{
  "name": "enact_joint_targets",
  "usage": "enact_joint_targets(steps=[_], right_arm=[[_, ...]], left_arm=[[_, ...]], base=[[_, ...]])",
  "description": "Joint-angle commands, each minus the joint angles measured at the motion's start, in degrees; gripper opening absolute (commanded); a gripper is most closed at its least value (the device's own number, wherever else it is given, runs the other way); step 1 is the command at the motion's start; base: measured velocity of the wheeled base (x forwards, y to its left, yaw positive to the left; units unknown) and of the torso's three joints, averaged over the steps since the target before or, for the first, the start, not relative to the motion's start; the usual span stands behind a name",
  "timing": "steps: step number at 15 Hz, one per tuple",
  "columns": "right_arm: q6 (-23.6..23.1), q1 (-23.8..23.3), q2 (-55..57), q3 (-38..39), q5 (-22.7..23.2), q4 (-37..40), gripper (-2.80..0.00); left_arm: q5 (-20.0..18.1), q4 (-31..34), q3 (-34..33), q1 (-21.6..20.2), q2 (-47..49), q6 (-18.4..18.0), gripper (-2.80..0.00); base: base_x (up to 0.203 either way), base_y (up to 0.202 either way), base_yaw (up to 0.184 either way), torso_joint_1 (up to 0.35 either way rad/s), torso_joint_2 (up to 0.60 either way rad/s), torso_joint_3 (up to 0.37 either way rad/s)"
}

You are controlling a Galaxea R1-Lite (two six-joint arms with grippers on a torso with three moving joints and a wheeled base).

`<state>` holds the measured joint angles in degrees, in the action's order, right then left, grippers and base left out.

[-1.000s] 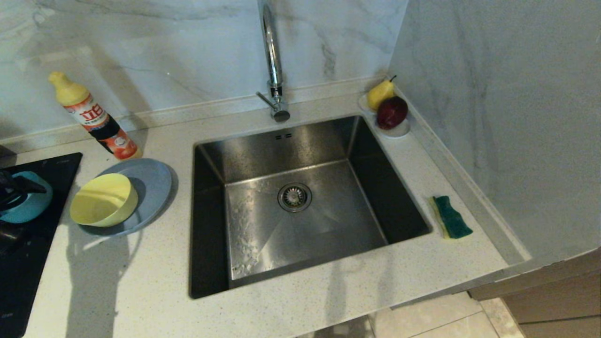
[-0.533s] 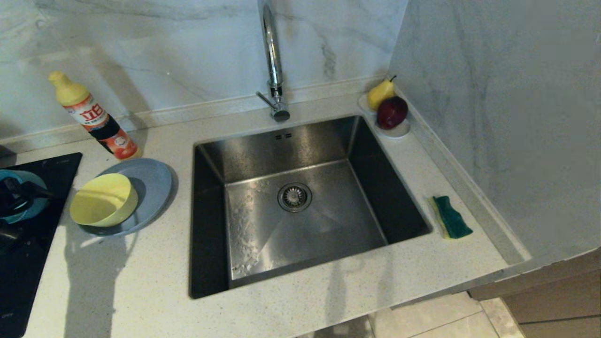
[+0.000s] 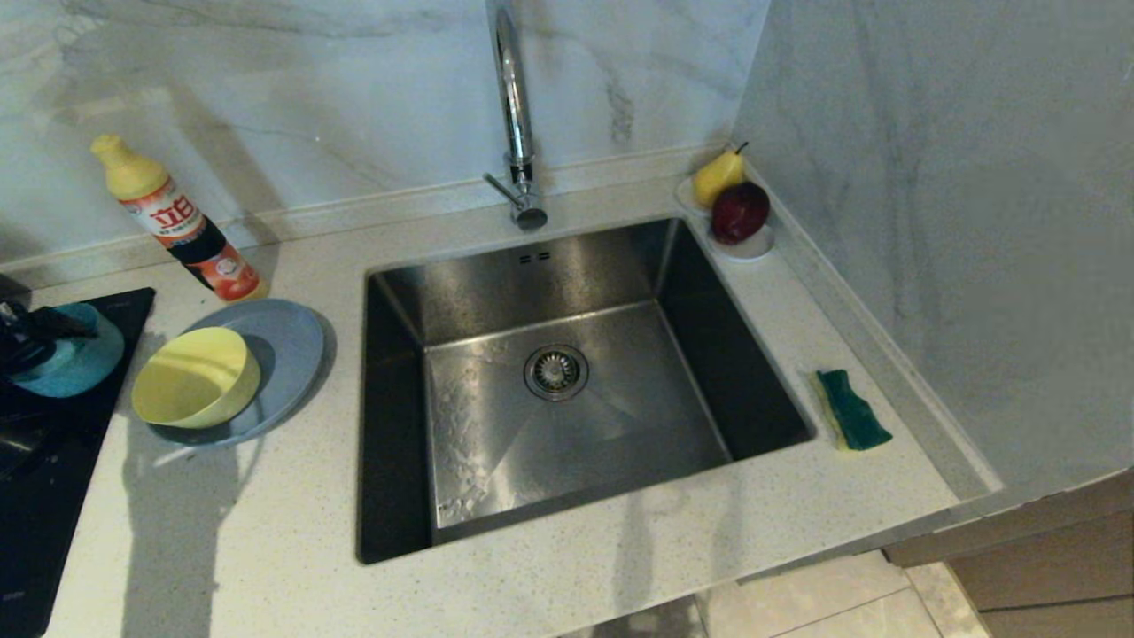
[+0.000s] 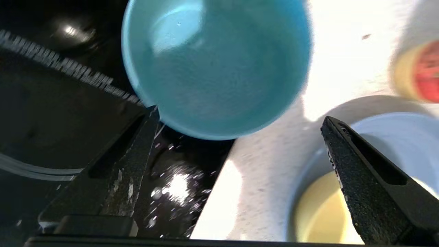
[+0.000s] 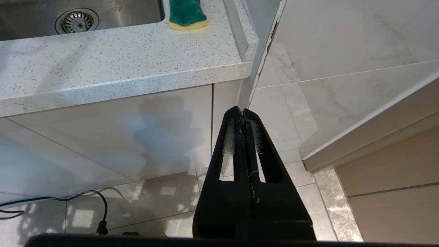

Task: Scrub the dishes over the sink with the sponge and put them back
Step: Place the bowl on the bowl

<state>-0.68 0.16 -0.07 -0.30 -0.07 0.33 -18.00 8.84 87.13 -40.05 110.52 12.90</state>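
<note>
At the far left, my left gripper (image 3: 34, 341) hovers over the black cooktop (image 3: 53, 496) with its jaws wide open and nothing between them (image 4: 240, 115). The teal-blue bowl (image 3: 75, 359) (image 4: 216, 65) lies just beyond the fingertips, and one fingertip (image 4: 152, 115) is at its rim. A yellow bowl (image 3: 197, 388) (image 4: 322, 212) sits on the grey-blue plate (image 3: 288, 341) (image 4: 394, 137), left of the sink (image 3: 496, 443). The sponge (image 3: 850, 409) (image 5: 187, 13) lies green side up on the counter, right of the sink. My right gripper (image 5: 242, 111) hangs shut below the counter's edge.
A tall chrome faucet (image 3: 514, 115) rises behind the sink. A detergent bottle (image 3: 177, 221) stands behind the plate. A small white dish (image 3: 751, 248) with a pear and an apple sits in the back right corner. A marble wall runs along the right.
The teal-blue bowl has shifted a little back and to the right on the cooktop. The left hand has moved a little toward the back. Nothing else moved.
</note>
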Motion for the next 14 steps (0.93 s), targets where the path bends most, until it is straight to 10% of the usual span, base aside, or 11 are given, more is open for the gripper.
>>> enact_joint_targets(steps=[1, 14], right_arm=[[0.0, 0.0, 0.0, 0.0, 0.1, 0.0, -2.8], [0.0, 0.0, 0.0, 0.0, 0.0, 0.0, -2.8]], left_arm=[[-0.9, 0.0, 1.4, 0.4, 0.3, 0.0, 0.0], [-1.1, 0.2, 7.2, 2.6, 9.2, 0.1, 0.0]], base=[[0.0, 0.0, 0.0, 0.0, 0.0, 0.0], [0.0, 0.0, 0.0, 0.0, 0.0, 0.0]])
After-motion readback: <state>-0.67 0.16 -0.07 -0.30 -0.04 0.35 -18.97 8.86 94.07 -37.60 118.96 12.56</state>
